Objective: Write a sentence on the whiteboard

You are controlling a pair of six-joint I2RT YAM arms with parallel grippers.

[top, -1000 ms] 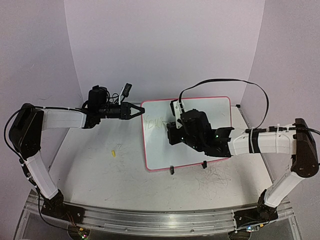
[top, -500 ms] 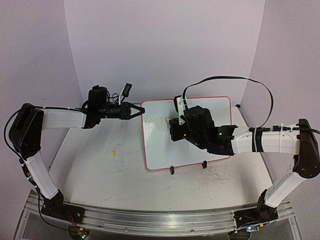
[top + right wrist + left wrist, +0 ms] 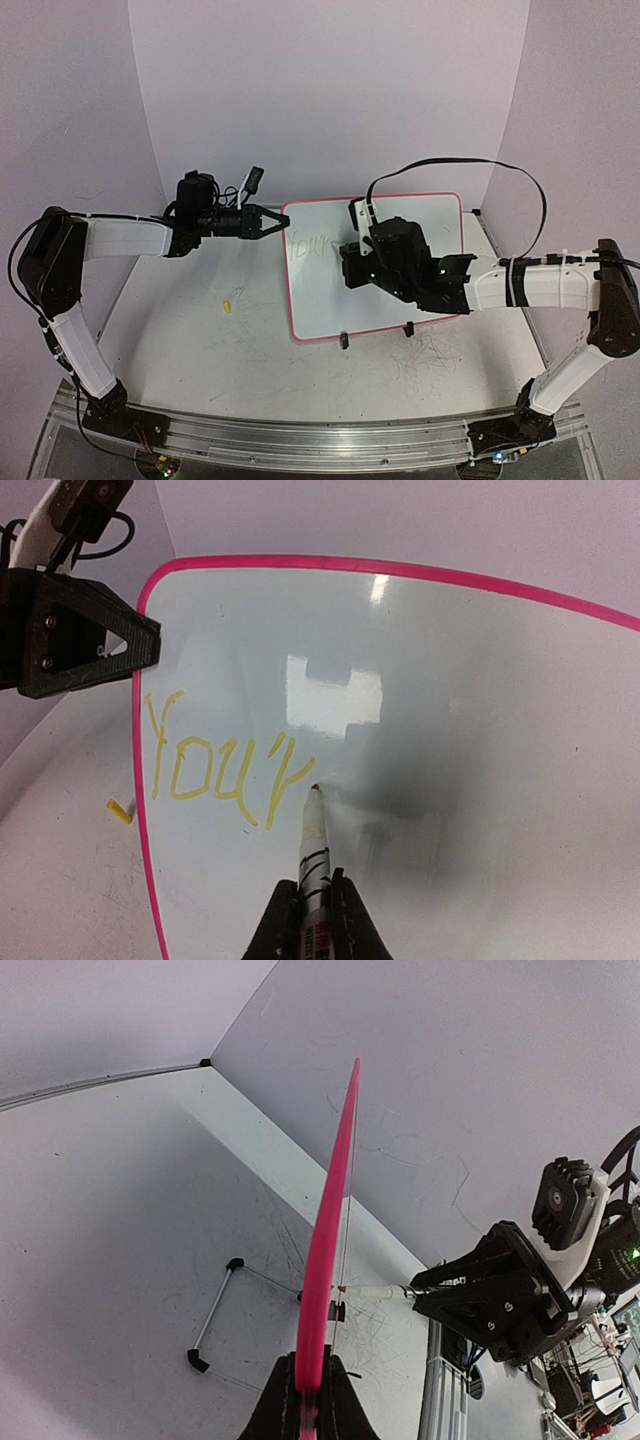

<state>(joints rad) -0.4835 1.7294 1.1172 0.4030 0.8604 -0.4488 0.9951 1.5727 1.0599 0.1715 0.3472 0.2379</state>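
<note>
Small yellow piece [image 3: 229, 304] lying on table [image 3: 200, 340], left of board. Left gripper [image 3: 278, 223] pinching whiteboard [image 3: 315, 300] by its left pink edge, mid-table. Sentence [image 3: 215, 765] reading "You'r", starting beside that edge. Right gripper [image 3: 313, 920] clamping marker [image 3: 314, 840], tip touching board at last letter; bare white surface lying open rightward.

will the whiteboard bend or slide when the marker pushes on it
Probably stiff: seen edge-on, the whiteboard looks thin but straight. Likely light and apt to shift, which may be why the left gripper clamps its edge. Its glossy face reflects light, so the marker tip should glide easily.
</note>
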